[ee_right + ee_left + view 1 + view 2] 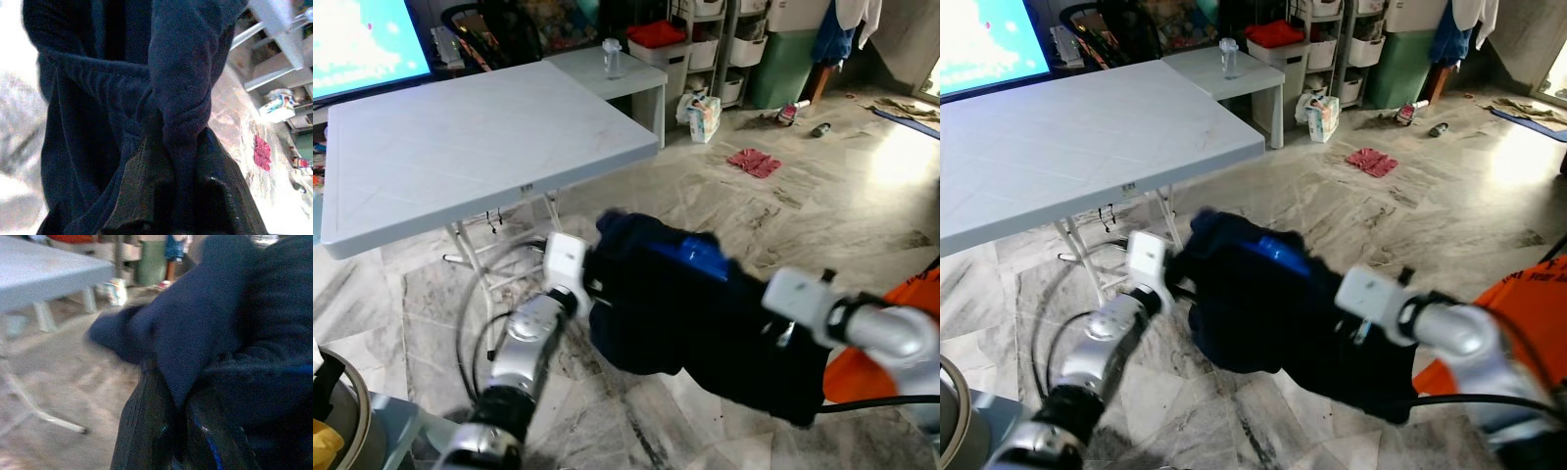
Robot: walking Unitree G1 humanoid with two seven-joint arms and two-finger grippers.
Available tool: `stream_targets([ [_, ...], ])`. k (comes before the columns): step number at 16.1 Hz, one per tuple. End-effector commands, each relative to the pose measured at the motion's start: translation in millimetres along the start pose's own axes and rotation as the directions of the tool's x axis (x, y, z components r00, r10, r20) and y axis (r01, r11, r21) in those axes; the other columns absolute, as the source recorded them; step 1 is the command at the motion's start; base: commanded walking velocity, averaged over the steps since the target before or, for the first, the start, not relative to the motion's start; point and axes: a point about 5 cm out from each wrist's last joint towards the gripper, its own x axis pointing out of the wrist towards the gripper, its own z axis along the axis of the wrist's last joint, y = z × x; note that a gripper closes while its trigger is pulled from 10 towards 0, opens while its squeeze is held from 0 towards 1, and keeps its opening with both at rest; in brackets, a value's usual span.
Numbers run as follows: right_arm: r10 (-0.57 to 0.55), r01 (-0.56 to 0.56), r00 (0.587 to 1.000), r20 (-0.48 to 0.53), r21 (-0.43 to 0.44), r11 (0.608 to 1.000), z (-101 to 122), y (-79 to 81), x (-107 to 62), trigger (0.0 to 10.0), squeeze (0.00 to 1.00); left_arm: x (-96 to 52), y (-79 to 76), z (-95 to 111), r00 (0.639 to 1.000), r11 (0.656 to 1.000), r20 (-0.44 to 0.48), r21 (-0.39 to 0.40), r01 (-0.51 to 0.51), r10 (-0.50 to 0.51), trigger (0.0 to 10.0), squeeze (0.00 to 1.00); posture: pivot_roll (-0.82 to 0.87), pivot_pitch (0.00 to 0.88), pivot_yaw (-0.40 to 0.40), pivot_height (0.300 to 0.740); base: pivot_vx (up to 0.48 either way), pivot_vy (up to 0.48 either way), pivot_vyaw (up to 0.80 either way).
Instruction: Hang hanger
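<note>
Two grippers pinch one dark navy garment (705, 313), held up between them over the marble floor (862, 196). The left gripper (171, 406) and right gripper (173, 161) are each clamped on folds of cloth. A blue patch (703, 257), possibly the hanger, is mostly buried in fabric. The white folding table (460, 147) stands behind.

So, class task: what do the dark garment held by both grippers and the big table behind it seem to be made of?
The garment: soft dark-blue woven cloth, matte, judging by the seams and folds where the right gripper and left gripper pinch it. The table: probably moulded plastic, pale grey with a dull sheen and faint scuffs, on thin, likely metal, legs.
</note>
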Motion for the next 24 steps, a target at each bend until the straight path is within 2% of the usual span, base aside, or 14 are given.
stream_targets([
  [1, 0.015, -0.017, 1.000, -0.027, -0.058, 0.998, -5, 3.8, 2.0, 10.0, 0.00, 2.7, 1.5, 19, 0.999, 0.999, 0.050, -0.041, 0.010, -0.007, 0.0, 0.00, -0.07, 0.000, 0.025, 0.740, 0.000, 0.000, 0.00],
  [4, 0.077, -0.082, 0.995, -0.064, -0.092, 0.992, -20, 8.8, -11.5, 10.0, 0.00, 4.5, 30.1, 52, 0.988, 0.987, 0.114, -0.134, -0.090, 0.106, 0.0, 0.00, -0.06, 0.000, 0.018, 0.740, 0.000, 0.000, 0.00],
  [5, 0.095, -0.099, 0.994, -0.060, -0.070, 0.993, -25, 6.7, -21.3, 10.0, 0.00, 3.2, 44.4, 60, 0.983, 0.981, 0.117, -0.150, -0.120, 0.139, 0.0, 0.00, -0.06, 0.000, 0.022, 0.740, 0.000, 0.000, 0.00],
  [7, 0.097, -0.099, 0.994, -0.047, -0.043, 0.994, -29, -1.2, -33.9, 10.0, 0.00, -3.1, 56.2, 51, 0.984, 0.977, 0.058, -0.141, -0.157, 0.167, 0.0, 0.00, -0.07, 0.000, 0.029, 0.740, 0.000, 0.000, 0.00],
  [10, 0.169, -0.169, 0.986, 0.017, 0.026, 0.985, -21, -10.0, -57.5, 10.0, 0.00, -9.6, 65.6, 33, 0.977, 0.960, -0.026, -0.181, -0.215, 0.214, 0.0, 0.00, -0.09, 0.000, 0.033, 0.740, 0.000, 0.000, 0.00],
  [12, 0.192, -0.194, 0.980, 0.050, 0.050, 0.980, -16, -24.0, -77.7, 10.0, 0.00, -9.9, 63.9, 24, 0.975, 0.956, -0.063, -0.196, -0.220, 0.211, 0.0, 0.00, -0.10, 0.000, 0.034, 0.740, 0.000, 0.000, 0.00],
  [13, 0.203, -0.211, 0.973, 0.107, 0.068, 0.975, -6, -34.0, -89.5, 10.0, 0.00, -9.3, 61.5, 21, 0.976, 0.955, -0.072, -0.202, -0.217, 0.206, 0.0, 0.00, -0.10, 0.000, 0.035, 0.740, 0.000, 0.000, 0.00],
  [15, 0.233, -0.249, 0.960, 0.156, 0.090, 0.964, 3, -37.0, -95.9, 10.0, 0.00, -8.6, 59.5, 18, 0.977, 0.956, -0.084, -0.208, -0.209, 0.195, 0.0, 0.00, -0.10, 0.000, 0.036, 0.740, 0.000, 0.000, 0.00],
  [16, 0.278, -0.294, 0.943, 0.183, 0.069, 0.953, 14, -37.1, -101.2, 10.0, 0.00, -7.0, 58.1, 18, 0.979, 0.955, -0.087, -0.221, -0.197, 0.182, 0.0, 0.00, -0.10, 0.000, 0.036, 0.740, 0.000, 0.000, 0.00],
  [18, 0.321, -0.341, 0.923, 0.210, 0.066, 0.938, 22, -36.1, -105.2, 10.0, 0.00, -5.5, 58.1, 18, 0.979, 0.951, -0.098, -0.237, -0.199, 0.180, 0.0, 0.00, -0.11, 0.000, 0.037, 0.740, 0.000, 0.000, 0.00],
  [20, 0.319, -0.332, 0.932, 0.172, 0.052, 0.942, 15, -33.2, -99.9, 10.0, 0.00, -0.9, 53.5, 27, 0.986, 0.957, -0.069, -0.238, -0.167, 0.154, 0.0, 0.00, -0.11, 0.000, 0.035, 0.740, 0.000, 0.000, 0.00],
  [21, 0.313, -0.323, 0.937, 0.155, 0.039, 0.946, 13, -28.4, -92.7, 10.0, 0.00, 1.1, 53.8, 35, 0.986, 0.965, -0.040, -0.199, -0.169, 0.164, 0.0, 0.00, -0.11, 0.000, 0.035, 0.740, 0.000, 0.000, 0.00],
  [23, 0.261, -0.261, 0.962, 0.084, -0.014, 0.965, 3, -14.1, -64.8, 10.0, 0.00, 6.4, 55.2, 63, 0.972, 0.970, 0.076, -0.116, -0.213, 0.222, 0.0, 0.00, -0.10, 0.000, 0.034, 0.740, 0.000, 0.000, 0.00],
  [24, 0.252, -0.251, 0.965, 0.067, -0.033, 0.968, 0, -11.5, -59.9, 10.0, 0.00, 6.8, 55.5, 67, 0.968, 0.970, 0.093, -0.093, -0.225, 0.233, 0.0, 0.00, -0.10, 0.000, 0.034, 0.740, 0.000, 0.000, 0.00],
])
